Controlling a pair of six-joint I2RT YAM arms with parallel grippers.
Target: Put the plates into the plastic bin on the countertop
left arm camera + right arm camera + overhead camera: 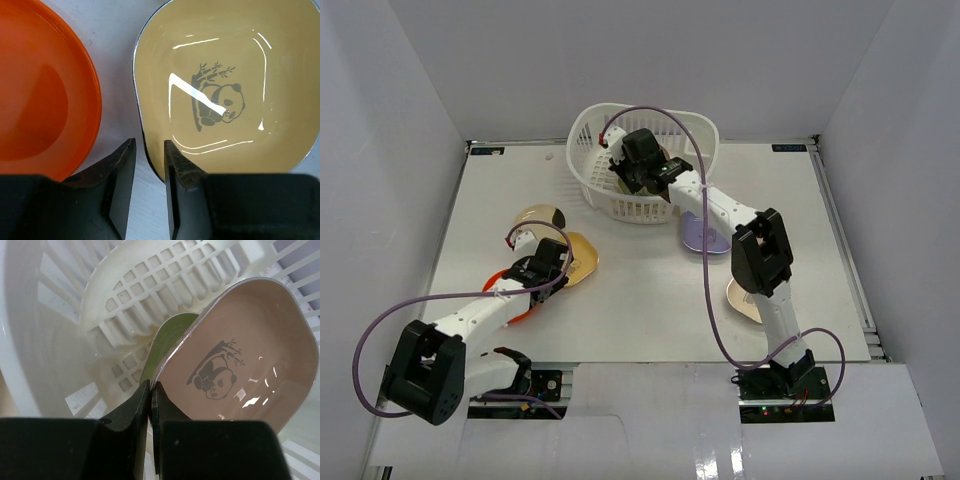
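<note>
I count one plastic bin (582,150) and seven plates; inside the bin, the right gripper (151,385) is clenched on the rim of the mauve plate (240,355), a green plate (167,337) behind it; five lie on the countertop (640,290): tan plate (538,216), yellow plate (225,75), orange plate (40,90), lavender plate (698,241), cream plate (742,302); the left gripper (150,145) straddles the yellow rim, jaws apart; the right arm (720,210) overhangs the lavender one.

Inside the bin (620,207), the right end effector (150,386), its mauve plate (245,355) and a green plate (170,337) crowd the space. Bare table (650,300) between the arms gives passage. The orange plate (40,90) and yellow plate (225,65) hem the left end effector (149,145).
</note>
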